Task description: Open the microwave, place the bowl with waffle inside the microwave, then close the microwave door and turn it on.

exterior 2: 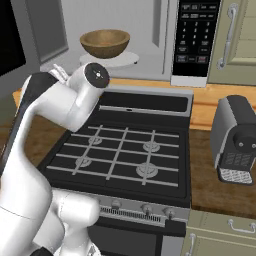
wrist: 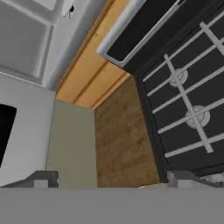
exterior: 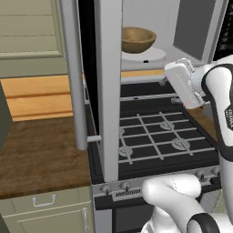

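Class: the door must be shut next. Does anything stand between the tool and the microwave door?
Nothing visible does. The door stands swung wide open over the stove; the open, empty tool hangs just right of it, with the bowl already inside.

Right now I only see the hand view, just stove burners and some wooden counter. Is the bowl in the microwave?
Observer: Yes, the bowl sits on the white turntable inside the microwave.
Operator: Is the door shut?
Observer: No, the microwave door stands wide open, swung out on the left side.
Operator: What's on the right of the stove?
Observer: A grey coffee machine stands on the counter there.
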